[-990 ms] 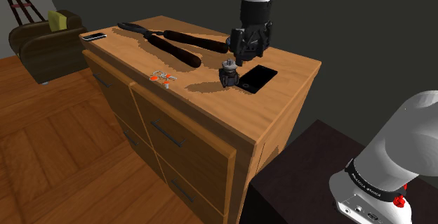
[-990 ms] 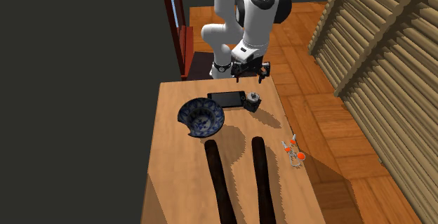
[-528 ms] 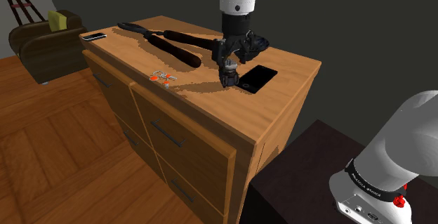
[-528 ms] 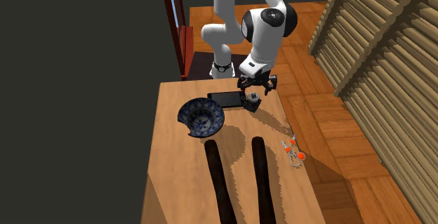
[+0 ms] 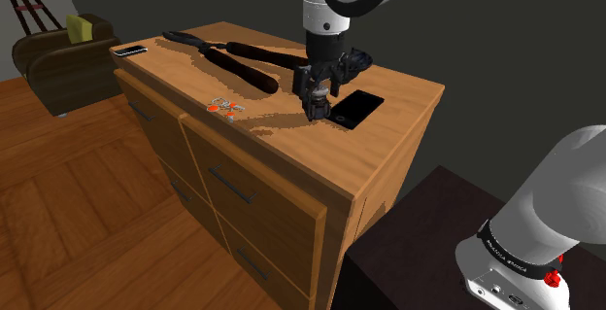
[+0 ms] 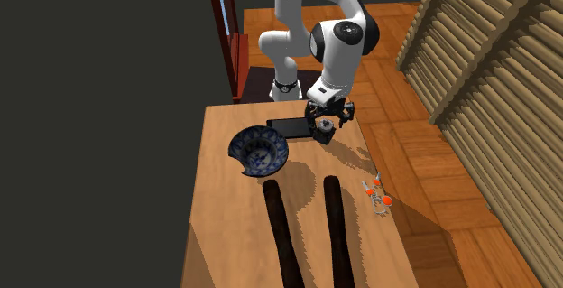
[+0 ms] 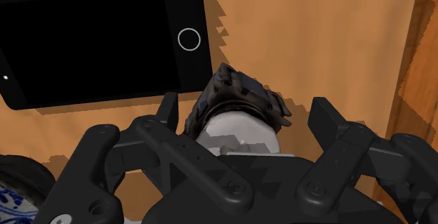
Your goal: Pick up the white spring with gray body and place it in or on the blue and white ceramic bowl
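Observation:
The spring [image 7: 239, 114], a small piece with a dark grey body and a pale part nearest the hand, stands on the wooden dresser top [image 5: 291, 138] beside a black phone [image 7: 98, 40]. My gripper [image 7: 246, 110] has come down over it and is open, one finger on each side of it and neither touching. The shoulder view has the gripper [image 5: 317, 92] just over the spring [image 5: 317, 107]. Facing the arm, the second exterior view shows the gripper [image 6: 326, 122] on the spring [image 6: 325, 132]. The blue and white bowl [image 6: 259, 149] sits close by, past the phone [image 6: 290, 128].
A pair of shears with two long dark handles lies along the dresser top beyond the bowl. Small orange and white pieces [image 5: 224, 107] rest near the front edge. A second phone [image 5: 129, 51] lies at the far corner. The front edge is near the spring.
The gripper has dropped from above the phone and shifted toward the shoulder view's left, and now straddles the spring. The spring, bowl and phone have not moved.

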You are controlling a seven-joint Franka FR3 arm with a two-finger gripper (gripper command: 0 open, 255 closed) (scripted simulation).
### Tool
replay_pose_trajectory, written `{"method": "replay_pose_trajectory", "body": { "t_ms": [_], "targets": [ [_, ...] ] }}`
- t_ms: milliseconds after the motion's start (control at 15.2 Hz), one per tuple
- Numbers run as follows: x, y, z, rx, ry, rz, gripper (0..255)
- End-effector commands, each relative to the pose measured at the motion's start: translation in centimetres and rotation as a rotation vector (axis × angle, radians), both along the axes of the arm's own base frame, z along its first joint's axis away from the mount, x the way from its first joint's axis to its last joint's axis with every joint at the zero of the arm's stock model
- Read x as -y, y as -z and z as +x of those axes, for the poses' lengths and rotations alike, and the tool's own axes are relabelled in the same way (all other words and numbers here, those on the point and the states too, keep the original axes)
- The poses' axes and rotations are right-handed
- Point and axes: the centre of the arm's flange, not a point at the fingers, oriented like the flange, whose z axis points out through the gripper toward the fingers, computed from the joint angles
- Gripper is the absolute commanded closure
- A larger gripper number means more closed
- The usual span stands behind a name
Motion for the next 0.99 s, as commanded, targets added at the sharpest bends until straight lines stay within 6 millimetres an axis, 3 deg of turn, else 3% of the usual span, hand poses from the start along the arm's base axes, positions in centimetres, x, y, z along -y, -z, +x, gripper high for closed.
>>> {"method": "replay_pose_trajectory", "body": {
  "t_ms": [0, 132, 198, 792, 924],
  "targets": [
    [0.0, 0.0, 0.0, 0.0, 0.0, 0.0, 0],
    [0.0, 0.0, 0.0, 0.0, 0.0, 0.0, 0],
    [0.0, 0.0, 0.0, 0.0, 0.0, 0.0, 255],
    [0.0, 0.0, 0.0, 0.0, 0.0, 0.0, 255],
    [0.0, -1.0, 0.0, 0.0, 0.0, 0.0, 255]
  ]
}}
